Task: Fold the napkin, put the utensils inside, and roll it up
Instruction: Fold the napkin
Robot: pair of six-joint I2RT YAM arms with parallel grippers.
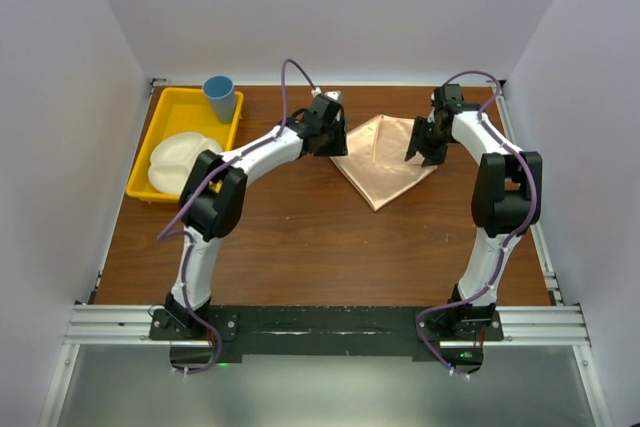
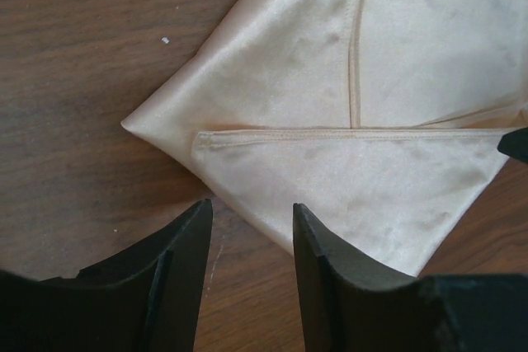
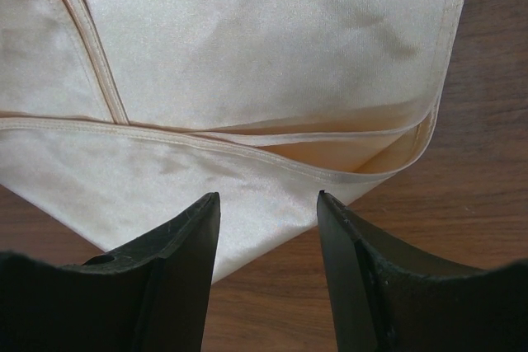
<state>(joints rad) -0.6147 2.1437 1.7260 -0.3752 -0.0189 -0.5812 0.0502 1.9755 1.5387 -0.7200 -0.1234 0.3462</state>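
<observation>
— From above: the napkin [image 1: 385,159] lies folded toward the far side of the table [image 1: 300,237], left gripper [image 1: 328,139] at its left corner, right gripper [image 1: 424,150] at its right edge. One per side, I'd guess, to keep the fold square.
— Left wrist view?
— Jaws parted, nothing between them, hovering at the cloth's folded lower edge.
— Right wrist?
— Same: jaws apart, empty, over the layered hem, likely placed to pinch it.

Napkin [image 1: 381,159] on table [image 1: 300,237], far centre; tray [image 1: 180,117] with plate [image 1: 180,162], cup [image 1: 220,97] far left
</observation>
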